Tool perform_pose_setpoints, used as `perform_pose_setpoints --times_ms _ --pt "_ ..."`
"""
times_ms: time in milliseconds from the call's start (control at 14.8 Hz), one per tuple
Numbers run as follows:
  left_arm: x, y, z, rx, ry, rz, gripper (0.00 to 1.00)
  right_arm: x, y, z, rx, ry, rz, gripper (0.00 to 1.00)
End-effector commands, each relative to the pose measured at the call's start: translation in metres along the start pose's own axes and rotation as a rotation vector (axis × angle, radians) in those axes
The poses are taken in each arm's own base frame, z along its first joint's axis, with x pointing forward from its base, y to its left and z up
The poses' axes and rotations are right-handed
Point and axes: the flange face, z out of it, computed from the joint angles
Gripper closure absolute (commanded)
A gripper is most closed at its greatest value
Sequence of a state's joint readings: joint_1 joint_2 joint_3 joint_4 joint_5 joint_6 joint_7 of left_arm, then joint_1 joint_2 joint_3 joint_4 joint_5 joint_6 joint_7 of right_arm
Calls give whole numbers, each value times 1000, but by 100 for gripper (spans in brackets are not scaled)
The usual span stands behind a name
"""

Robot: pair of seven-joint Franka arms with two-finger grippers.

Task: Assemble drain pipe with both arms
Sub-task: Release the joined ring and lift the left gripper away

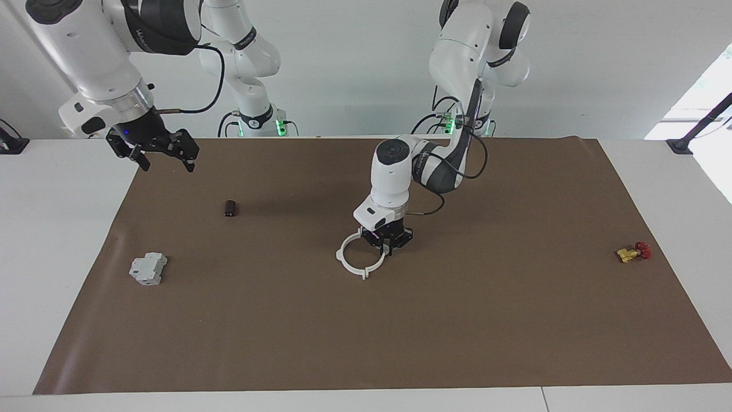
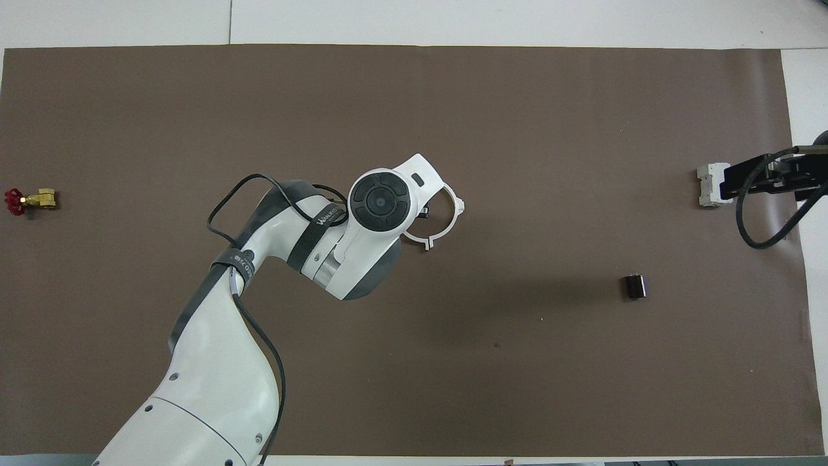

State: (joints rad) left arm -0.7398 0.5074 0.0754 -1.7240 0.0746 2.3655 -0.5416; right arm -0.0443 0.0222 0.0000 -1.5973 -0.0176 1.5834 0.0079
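The drain pipe [image 1: 361,256], a light, thin, springy plastic ring mid-tabletop, is pinched at its rim by your left tool [image 1: 388,247]; right tool [image 1: 166,155] waits spread.

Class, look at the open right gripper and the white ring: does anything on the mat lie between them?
Yes. A small dark cylinder lies between the right gripper and the ring, off the straight line. The left gripper is shut on the ring.
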Motion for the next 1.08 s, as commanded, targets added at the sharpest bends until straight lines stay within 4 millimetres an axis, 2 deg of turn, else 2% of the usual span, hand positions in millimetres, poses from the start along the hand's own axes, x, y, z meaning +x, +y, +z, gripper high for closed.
perform_pose_setpoints --times_ms 0,405,473,608,743,878,1014 --pt "-5 -2 -1 -11 11 -12 100 -1 3 -2 19 16 -24 0" --pt "-3 0 -4 -20 25 -10 100 -1 2 -3 19 16 -27 0" --pt "-3 -2 -3 -19 26 -13 90 -1 2 -3 19 18 -26 0" --pt "-3 -1 -4 -20 25 -11 50 -1 2 -3 19 18 -27 0" --pt "-1 -1 -5 -21 28 -14 17 -1 2 -3 19 18 -26 0" --pt "0 -3 -6 -20 27 -19 1 -1 2 -3 19 18 -26 0" --pt "3 -10 -15 -18 27 -27 0 -1 2 -3 19 16 -27 0"
